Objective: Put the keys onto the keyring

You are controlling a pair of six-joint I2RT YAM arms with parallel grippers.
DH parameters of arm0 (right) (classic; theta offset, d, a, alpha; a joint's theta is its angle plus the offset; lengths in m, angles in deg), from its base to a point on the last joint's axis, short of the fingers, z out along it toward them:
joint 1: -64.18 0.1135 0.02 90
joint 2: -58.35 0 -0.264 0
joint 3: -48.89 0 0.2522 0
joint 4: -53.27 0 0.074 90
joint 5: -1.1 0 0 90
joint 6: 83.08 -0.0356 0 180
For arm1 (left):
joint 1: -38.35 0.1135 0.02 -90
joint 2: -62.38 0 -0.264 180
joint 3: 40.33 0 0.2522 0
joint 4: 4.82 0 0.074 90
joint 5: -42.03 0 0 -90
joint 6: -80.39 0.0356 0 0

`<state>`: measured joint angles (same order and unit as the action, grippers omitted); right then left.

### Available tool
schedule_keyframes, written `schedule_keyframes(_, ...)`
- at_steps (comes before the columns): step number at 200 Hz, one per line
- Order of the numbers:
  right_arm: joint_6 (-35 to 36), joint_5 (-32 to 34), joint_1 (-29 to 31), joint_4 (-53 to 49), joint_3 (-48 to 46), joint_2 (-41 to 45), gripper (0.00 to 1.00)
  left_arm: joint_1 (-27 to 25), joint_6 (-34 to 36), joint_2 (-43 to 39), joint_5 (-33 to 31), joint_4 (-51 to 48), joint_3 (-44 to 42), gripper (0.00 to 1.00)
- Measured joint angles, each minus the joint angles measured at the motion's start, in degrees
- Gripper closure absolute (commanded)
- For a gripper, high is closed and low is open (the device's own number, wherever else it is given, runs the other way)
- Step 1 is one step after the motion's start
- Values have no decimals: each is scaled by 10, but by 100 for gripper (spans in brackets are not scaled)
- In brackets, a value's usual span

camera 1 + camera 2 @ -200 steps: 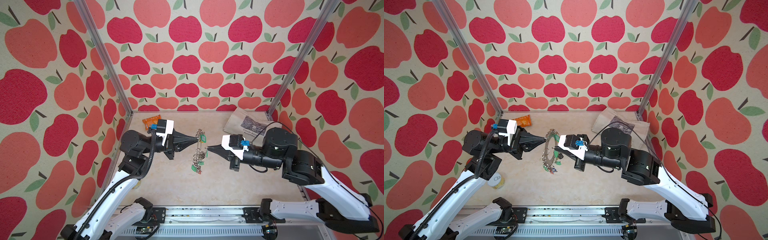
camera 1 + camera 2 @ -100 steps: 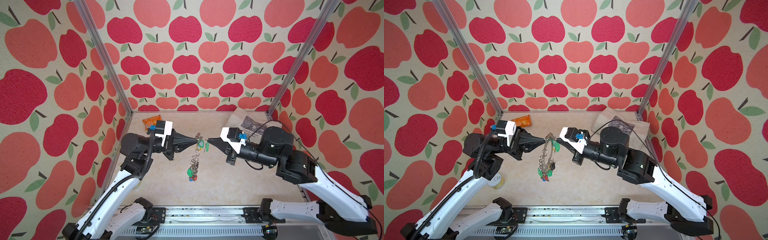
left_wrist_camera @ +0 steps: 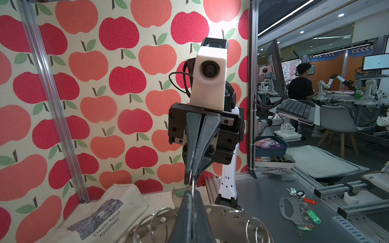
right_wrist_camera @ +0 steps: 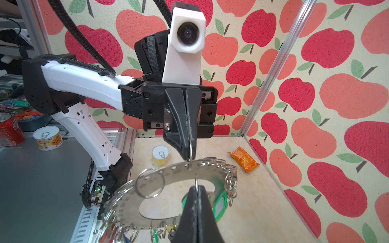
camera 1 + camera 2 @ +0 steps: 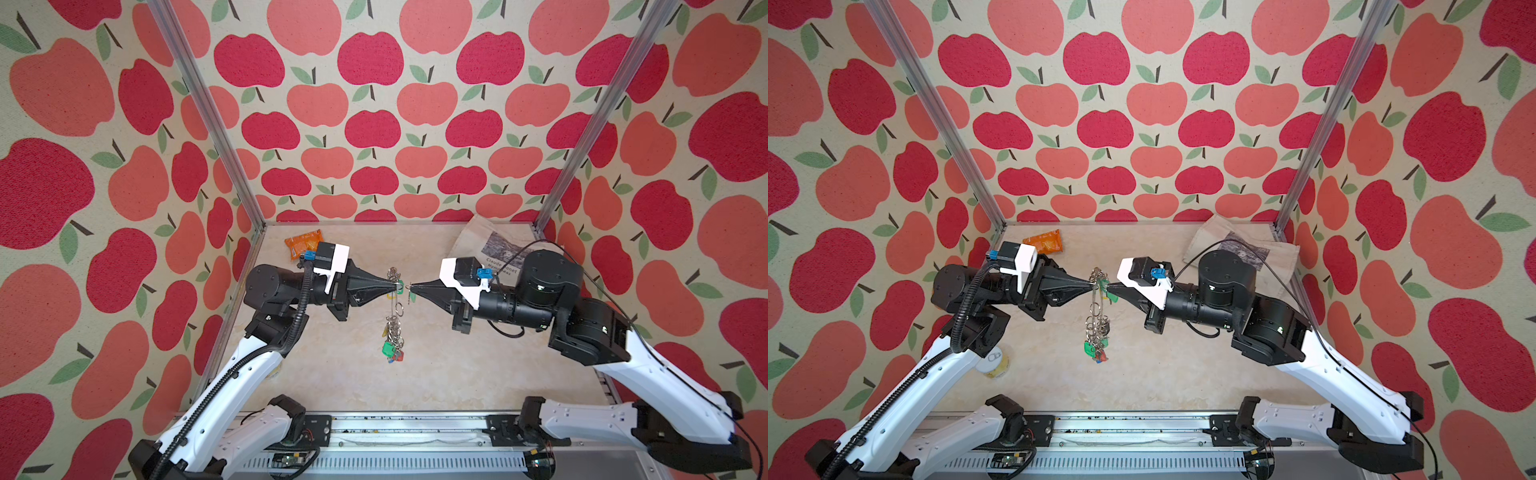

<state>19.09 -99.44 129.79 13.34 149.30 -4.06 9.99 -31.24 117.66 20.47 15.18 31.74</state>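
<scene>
The keyring (image 5: 393,318) (image 5: 1096,316), a flat grey metal disc rimmed with wire rings, hangs edge-on in both top views. My left gripper (image 5: 397,286) (image 5: 1093,284) (image 3: 192,189) is shut on one wire ring at the disc's upper rim (image 4: 168,174). Several keys with green and red tags (image 5: 390,351) (image 5: 1096,351) dangle from its lower end. Facing it tip to tip, my right gripper (image 5: 411,286) (image 5: 1109,286) (image 4: 196,188) is shut on a small wire ring (image 4: 196,181). A green-tagged key (image 4: 219,204) (image 5: 1112,296) hangs from that ring beside the disc.
An orange foil packet (image 5: 303,243) (image 4: 244,160) lies at the back left. A cloth bag with a grey print (image 5: 490,249) (image 3: 101,212) sits at the back right. A small yellow can (image 5: 994,361) (image 4: 160,155) stands by the left arm.
My right gripper has moved slightly toward the back and left until its tip almost meets the left gripper's. The keyring has swung from tilted to hanging edge-on. The left gripper has barely moved.
</scene>
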Motion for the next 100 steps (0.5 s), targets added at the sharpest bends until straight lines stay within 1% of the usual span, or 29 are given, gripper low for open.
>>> schedule_keyframes(56,0,-22,-1,-17,6,-8,100,0,0,0,7,3,0,100)
schedule_keyframes(100,-1,-27,-2,-20,9,-9,100,0,0,0,11,3,0,100)
